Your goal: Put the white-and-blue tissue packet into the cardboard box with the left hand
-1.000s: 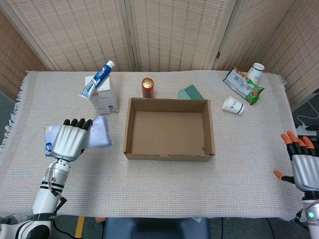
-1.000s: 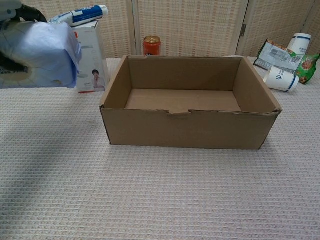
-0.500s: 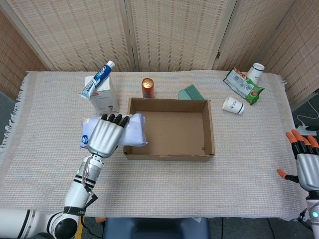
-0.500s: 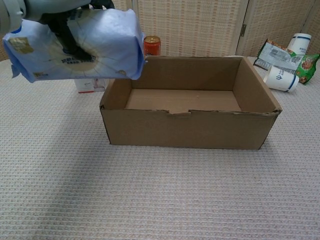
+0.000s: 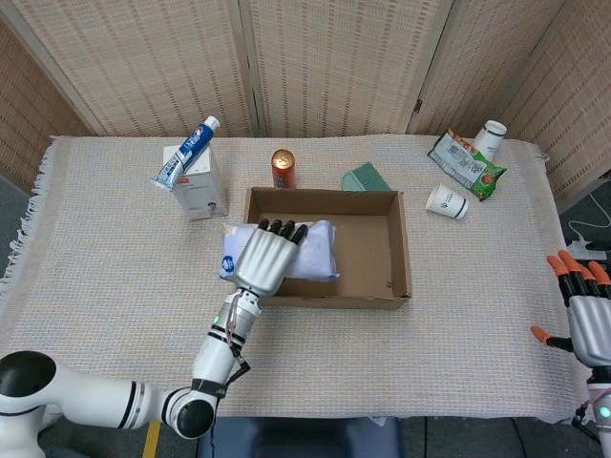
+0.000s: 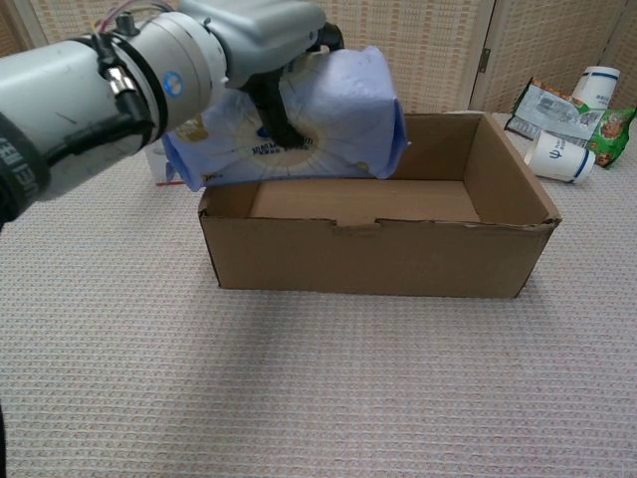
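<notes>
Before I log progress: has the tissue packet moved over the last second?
Yes. The tissue packet, held by the left hand, travelled rightward from beside the cardboard box to above its left half.

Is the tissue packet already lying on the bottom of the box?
No, the left hand holds the tissue packet in the air above the cardboard box.

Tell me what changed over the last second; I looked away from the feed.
The left hand, holding the tissue packet, carried it rightward from the table's left side to above the cardboard box's left half. The right hand stayed put; the box did not move.
</notes>
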Motion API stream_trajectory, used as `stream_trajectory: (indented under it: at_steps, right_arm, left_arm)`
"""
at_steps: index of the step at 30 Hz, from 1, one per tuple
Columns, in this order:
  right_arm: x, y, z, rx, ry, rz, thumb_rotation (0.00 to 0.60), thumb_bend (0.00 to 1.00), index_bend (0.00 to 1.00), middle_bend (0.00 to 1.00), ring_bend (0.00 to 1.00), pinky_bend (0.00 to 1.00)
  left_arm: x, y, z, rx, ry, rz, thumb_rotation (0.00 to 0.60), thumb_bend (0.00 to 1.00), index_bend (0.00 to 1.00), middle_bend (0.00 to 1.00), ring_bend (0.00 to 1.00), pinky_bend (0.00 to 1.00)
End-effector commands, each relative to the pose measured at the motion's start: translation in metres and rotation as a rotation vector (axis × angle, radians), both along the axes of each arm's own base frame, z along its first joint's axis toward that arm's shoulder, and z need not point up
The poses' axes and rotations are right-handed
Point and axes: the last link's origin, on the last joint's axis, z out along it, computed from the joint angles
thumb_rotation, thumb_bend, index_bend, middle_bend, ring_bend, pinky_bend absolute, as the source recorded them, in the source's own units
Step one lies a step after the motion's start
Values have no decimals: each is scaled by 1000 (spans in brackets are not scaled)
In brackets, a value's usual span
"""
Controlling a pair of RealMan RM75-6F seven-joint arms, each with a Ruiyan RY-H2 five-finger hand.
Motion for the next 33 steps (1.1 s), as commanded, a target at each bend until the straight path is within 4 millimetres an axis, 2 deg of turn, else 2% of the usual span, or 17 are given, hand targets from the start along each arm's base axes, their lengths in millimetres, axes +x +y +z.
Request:
stream_trajectory:
  at_steps: [1, 15, 19, 20, 23, 25, 26, 28, 33]
  right_arm:
    - [1, 0, 0, -1, 1, 2, 600, 4, 45, 0, 0, 0]
    - [1, 0, 0, -6, -1, 2, 600, 3, 45, 0, 0, 0]
    - [1, 1, 2, -11, -4, 1, 600, 3, 45, 0, 0, 0]
    - [1, 1, 2, -11, -5, 1, 600, 3, 45, 0, 0, 0]
    - [1, 1, 3, -12, -7, 3, 600, 4, 45, 0, 0, 0]
    - [1, 1, 4, -14, -8, 4, 600, 3, 45, 0, 0, 0]
    - [1, 1, 4, -14, -8, 4, 600, 2, 45, 0, 0, 0]
    - [1, 1, 4, -14, -8, 4, 600, 3, 45, 0, 0, 0]
    - [1, 1, 3, -10, -6, 2, 600, 3, 45, 0, 0, 0]
  left_arm:
    - [14, 3, -7, -2, -24, -12, 600, 303, 445, 611, 536, 661]
    - [44, 9, -33, 51, -117, 7, 600, 304, 464, 625, 553, 674]
    - [52, 5, -40, 54, -115, -8, 600, 303, 441, 603, 542, 663]
    - [52, 5, -42, 44, -113, -2, 600, 300, 408, 572, 517, 644]
    - [50, 3, -49, -4, -74, 19, 600, 260, 176, 338, 307, 473]
    - [49, 3, -50, -16, -54, 16, 600, 223, 24, 122, 102, 276]
    - [49, 3, -49, -16, -56, 7, 600, 210, 2, 59, 46, 205]
    - [48, 3, -49, -23, -72, 3, 600, 190, 0, 1, 1, 116]
    - [46, 6, -44, -5, -81, -6, 600, 180, 0, 0, 0, 79]
